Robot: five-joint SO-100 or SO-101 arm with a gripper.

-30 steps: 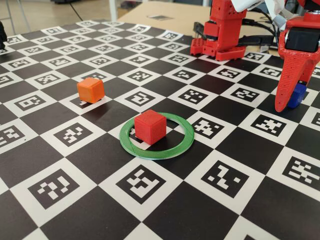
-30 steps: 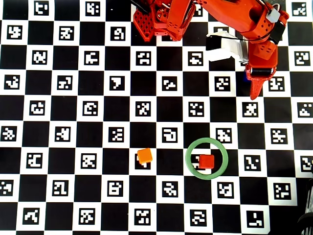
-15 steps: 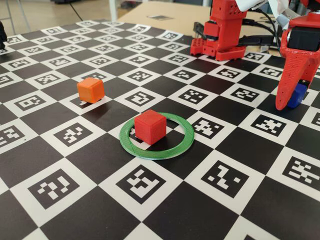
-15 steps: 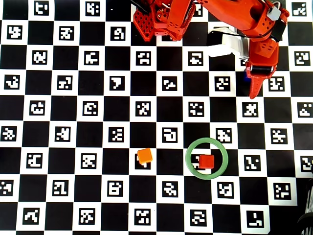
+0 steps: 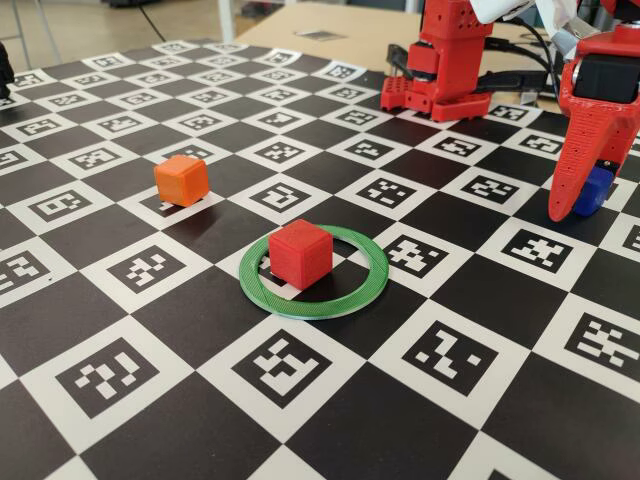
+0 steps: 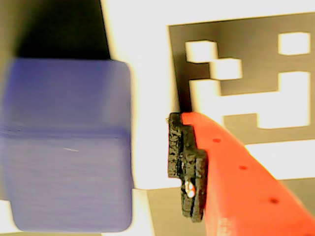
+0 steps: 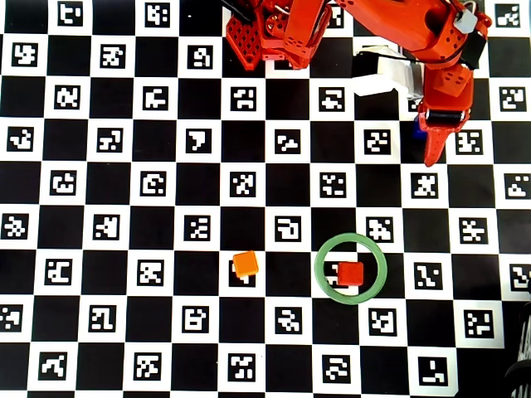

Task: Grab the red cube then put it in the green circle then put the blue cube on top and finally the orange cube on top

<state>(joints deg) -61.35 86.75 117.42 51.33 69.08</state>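
- The red cube (image 5: 300,253) is sitting inside the green ring (image 5: 372,275), a little off centre, so step 1 looks done and the blue cube (image 5: 594,189) is the one in play.
- The hand (image 5: 566,205) is hanging over the far right of the table (image 5: 150,330), well apart from the ring, with the blue cube tucked just behind 1 red finger (image 7: 433,146).
- In the wrist view the blue cube (image 6: 66,145) is sitting beside the finger pad (image 6: 187,164) with a clear strip of table showing between them, so the pad is not touching it; the second finger is out of shot. To my eye the hand is spread and pinching nothing.
- If the hand is closing while the cube is sitting off to 1 side, the pad could be shoving it sideways, or catching only an edge.
- An edge grip is risking a twist, and the cube could be dropping on the way across.
- The red cube gives a small landing face; a tilted blue cube could be sliding off it.
- Coming in low, the hand could be nudging the red cube out of the ring.
- The orange cube (image 5: 182,180) is waiting well to the left in the fixed view, clear of that route.
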